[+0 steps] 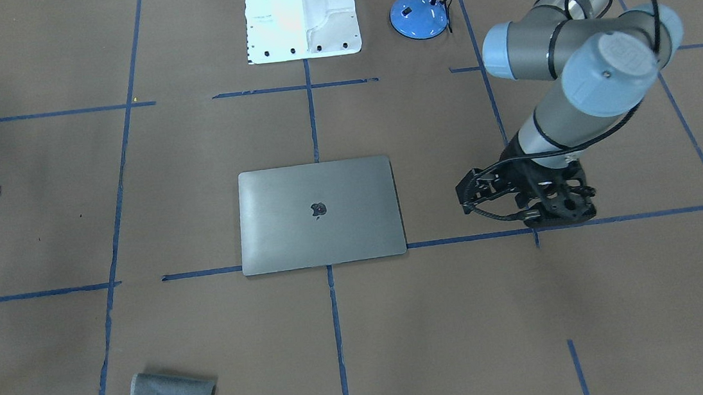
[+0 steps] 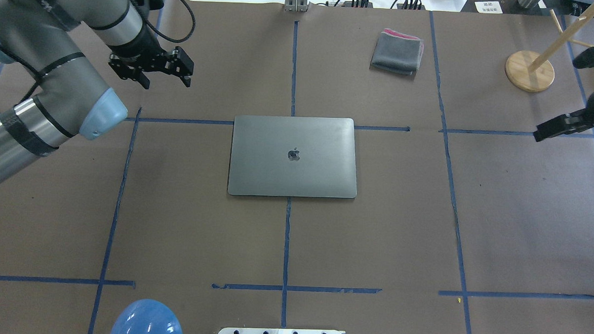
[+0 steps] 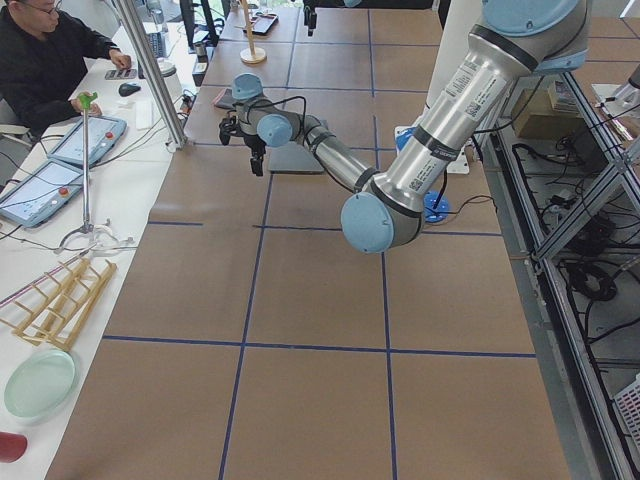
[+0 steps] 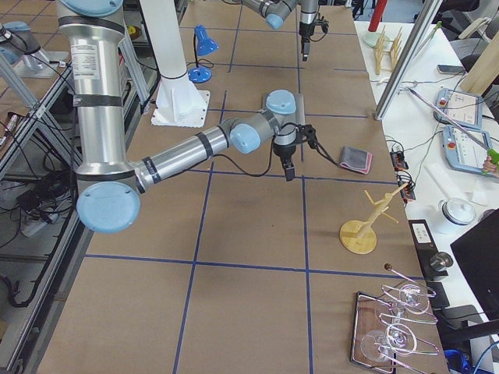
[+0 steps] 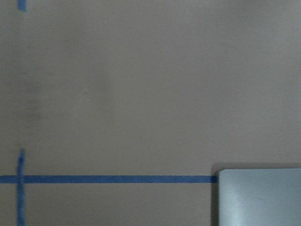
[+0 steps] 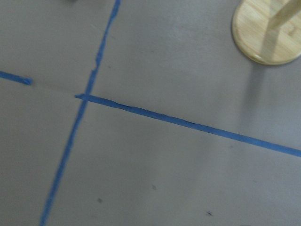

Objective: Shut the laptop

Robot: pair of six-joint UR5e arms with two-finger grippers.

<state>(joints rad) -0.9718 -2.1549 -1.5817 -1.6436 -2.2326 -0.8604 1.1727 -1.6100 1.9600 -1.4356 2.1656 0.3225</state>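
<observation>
Brown tabletop [image 2: 176, 222]. Laptop [image 2: 293, 156] lies flat with lid down and logo up, between the two end effectors and apart from both. Left end effector [image 2: 165, 78] is spread and empty, off the laptop's far corner. Right end effector [image 2: 555, 127] is half cropped, but open and empty too. Closing looks done; nothing left but retreat.

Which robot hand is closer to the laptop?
Left. The left gripper is a little beyond the laptop's far-left corner; the right gripper is much farther off to its right.

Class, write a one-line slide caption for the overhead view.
Closed laptop lies flat mid-table, logo up; the left gripper, open, and the right gripper both hang clear of it.
</observation>
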